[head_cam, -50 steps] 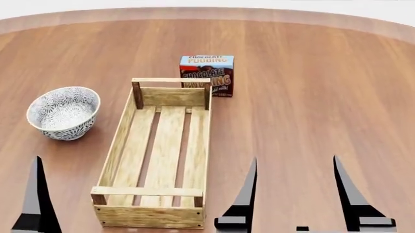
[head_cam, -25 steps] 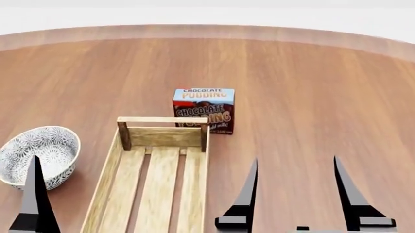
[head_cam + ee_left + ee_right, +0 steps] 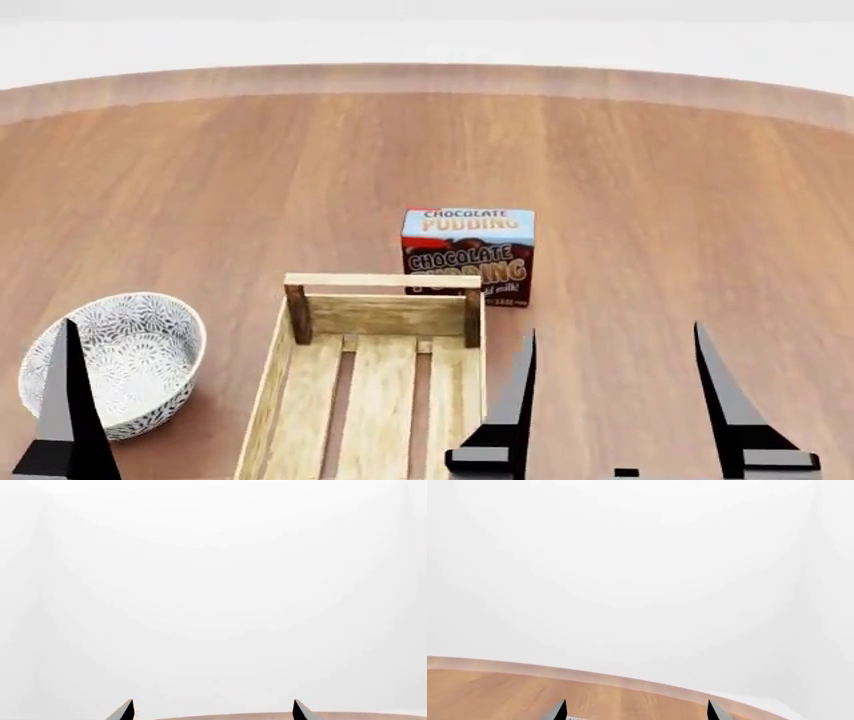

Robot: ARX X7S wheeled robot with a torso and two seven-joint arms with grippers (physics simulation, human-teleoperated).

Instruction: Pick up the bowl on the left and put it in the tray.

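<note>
bowl (image 3: 114,362): one, left of tray, apart
tray (image 3: 380,310): one
pudding box (image 3: 469,255): one, behind tray
left gripper (image 3: 212,711): jaws apart, empty
right gripper (image 3: 614,400): jaws apart, empty

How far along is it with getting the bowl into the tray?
Nothing is done: the bowl sits on the table left of the tray, which holds nothing in its visible part. Nothing is in hand; the left gripper and right gripper are open. Grasping, lifting and placing remain.

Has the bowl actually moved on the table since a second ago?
No. The bowl keeps its spot left of the tray; both slid down the head view together, so the camera moved.
</note>
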